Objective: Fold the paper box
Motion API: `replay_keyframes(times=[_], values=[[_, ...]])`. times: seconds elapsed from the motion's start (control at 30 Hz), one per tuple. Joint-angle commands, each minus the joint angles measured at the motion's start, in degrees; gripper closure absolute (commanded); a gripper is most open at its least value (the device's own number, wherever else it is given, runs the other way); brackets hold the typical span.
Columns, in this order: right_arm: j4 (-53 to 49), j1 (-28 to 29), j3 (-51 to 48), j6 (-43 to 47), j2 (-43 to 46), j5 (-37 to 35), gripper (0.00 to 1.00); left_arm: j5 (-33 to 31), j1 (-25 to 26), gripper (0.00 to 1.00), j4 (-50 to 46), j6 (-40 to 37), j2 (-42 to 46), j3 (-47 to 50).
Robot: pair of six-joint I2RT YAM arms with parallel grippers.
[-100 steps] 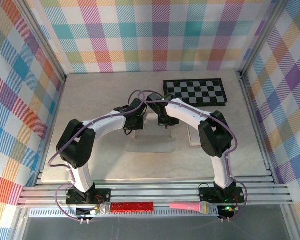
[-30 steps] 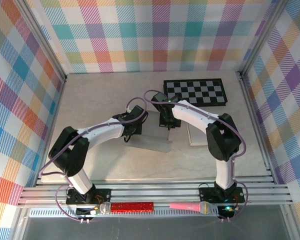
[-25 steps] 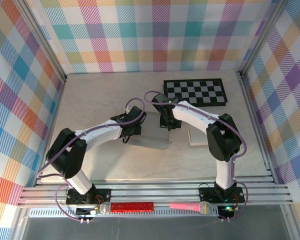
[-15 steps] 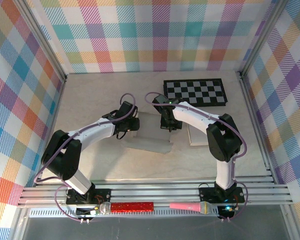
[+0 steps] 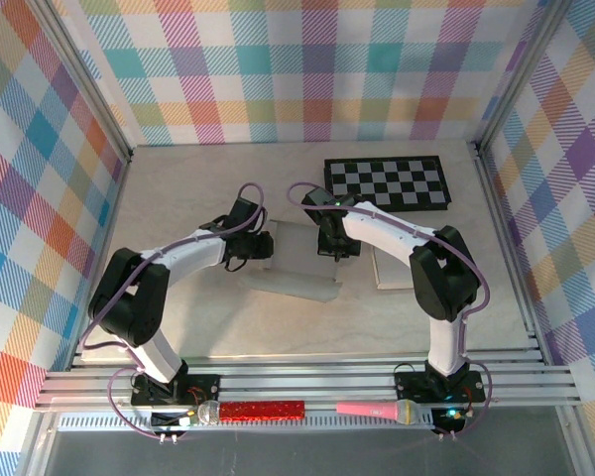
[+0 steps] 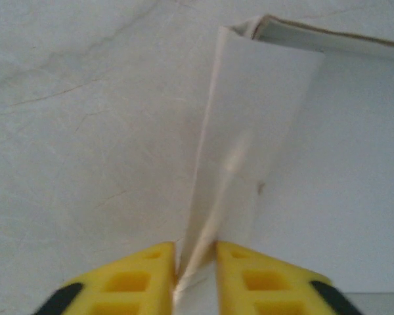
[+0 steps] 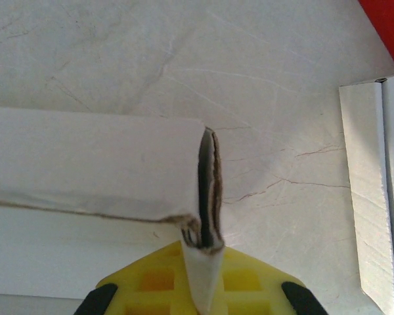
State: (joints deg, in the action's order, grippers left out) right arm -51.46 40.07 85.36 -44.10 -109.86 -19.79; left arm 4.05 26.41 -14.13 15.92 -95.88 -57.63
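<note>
White card this thin worries me. The paper box (image 5: 296, 286) sits mid-frame in the top view. The left gripper (image 6: 196, 266) is closing on a thin flap (image 6: 256, 131), and the right gripper (image 7: 202, 259) is clamped on a doubled wall (image 7: 209, 190). Uneven pulling could tear it or slip it free.

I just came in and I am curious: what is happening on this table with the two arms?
A white paper box is being folded in the middle of the table. The left pincer is closing on a thin flap at its left end, and the right pincer grips a doubled edge at its right end. The box is only partly formed.
</note>
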Motion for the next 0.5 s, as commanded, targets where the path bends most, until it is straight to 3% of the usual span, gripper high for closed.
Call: replay_keyframes(times=[0.0, 0.2, 0.33, 0.47], values=[[0.18, -0.13, -0.95, 1.16, 2.55, 0.72, 1.00, 4.50, -0.66, 0.84, 1.45, -3.45, -1.48, -1.20], [1.80, -0.12, -1.82, 2.22, 3.08, 1.42, 1.00, 6.06, -1.16, 0.80, 1.39, -5.62, -3.90, -1.87], [2.31, -0.14, -2.34, 2.92, 3.33, 1.42, 1.00, 5.94, -2.15, 0.71, 2.03, -5.81, -5.12, -1.79], [2.33, -0.08, -2.57, 3.14, 3.74, 1.25, 1.00, 6.24, -2.77, 0.78, 2.63, -6.08, -5.92, -2.27]])
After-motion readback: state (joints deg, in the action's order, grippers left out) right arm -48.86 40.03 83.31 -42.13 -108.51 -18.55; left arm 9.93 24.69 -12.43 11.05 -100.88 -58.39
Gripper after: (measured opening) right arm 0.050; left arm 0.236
